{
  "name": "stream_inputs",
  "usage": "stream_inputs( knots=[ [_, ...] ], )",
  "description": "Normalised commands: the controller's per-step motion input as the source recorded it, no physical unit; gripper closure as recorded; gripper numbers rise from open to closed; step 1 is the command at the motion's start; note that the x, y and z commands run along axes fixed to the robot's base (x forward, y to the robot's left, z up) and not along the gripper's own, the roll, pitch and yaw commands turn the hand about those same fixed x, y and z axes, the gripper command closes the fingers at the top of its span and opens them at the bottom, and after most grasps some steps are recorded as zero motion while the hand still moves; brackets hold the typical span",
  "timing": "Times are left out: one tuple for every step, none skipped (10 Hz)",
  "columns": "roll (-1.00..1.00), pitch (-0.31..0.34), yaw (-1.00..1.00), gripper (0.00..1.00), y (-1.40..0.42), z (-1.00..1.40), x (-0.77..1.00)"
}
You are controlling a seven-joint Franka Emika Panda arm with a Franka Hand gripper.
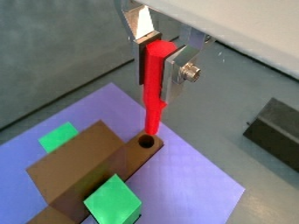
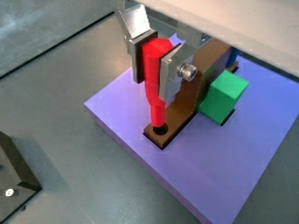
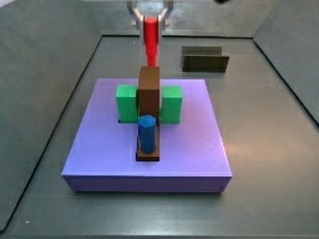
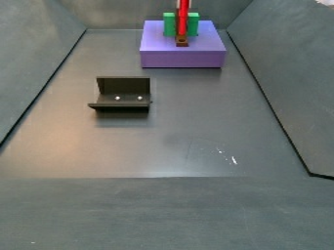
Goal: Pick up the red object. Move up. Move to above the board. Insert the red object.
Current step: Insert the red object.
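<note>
You have the board (image 3: 187, 154) lying flat on the grey floor (image 4: 170, 146), the biggest thing in view, lavender-purple in both side views. On it stand two green blocks (image 2: 225, 94) with a brown strip (image 1: 82, 162) running between them, and a blue cylinder (image 3: 145, 133) rises upright from the strip's near end in a side view. Well apart from the board sits the fixture (image 4: 121, 95). Your gripper (image 1: 156, 59) hangs above the board, its silver fingers (image 2: 173, 70) clamped on the upper part of the red object (image 2: 153, 86). That red object stands upright, its lower tip at the mouth of the round hole (image 1: 147, 141) in the strip's end.
</note>
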Motion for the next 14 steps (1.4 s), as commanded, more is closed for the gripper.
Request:
stream_inputs(
  knots=[
    [0.09,-0.079,0.00,1.00,-0.01,-0.25,0.03],
    [0.13,-0.031,0.00,1.00,0.00,-0.22,0.00],
    [0.11,-0.026,0.00,1.00,0.00,-0.19,0.00],
    [0.10,-0.024,0.00,1.00,0.00,-0.19,0.00],
    [0.03,-0.039,0.00,1.00,-0.03,-0.15,0.00],
    [0.03,-0.050,-0.01,1.00,-0.06,-0.21,0.05],
    [0.02,-0.043,-0.03,1.00,-0.04,-0.22,0.08],
    [0.00,-0.030,-0.04,1.00,-0.01,-0.23,0.10],
    [0.00,-0.031,-0.04,1.00,-0.01,-0.22,0.10],
    [0.00,-0.020,-0.02,1.00,-0.02,-0.19,0.13],
    [0.00,-0.021,0.00,1.00,-0.05,-0.13,0.18],
    [0.03,-0.046,0.00,1.00,-0.01,-0.24,0.05],
    [0.07,-0.023,0.00,1.00,0.00,-0.26,0.00],
    [0.14,0.000,0.00,1.00,0.00,-0.23,0.00]
  ],
)
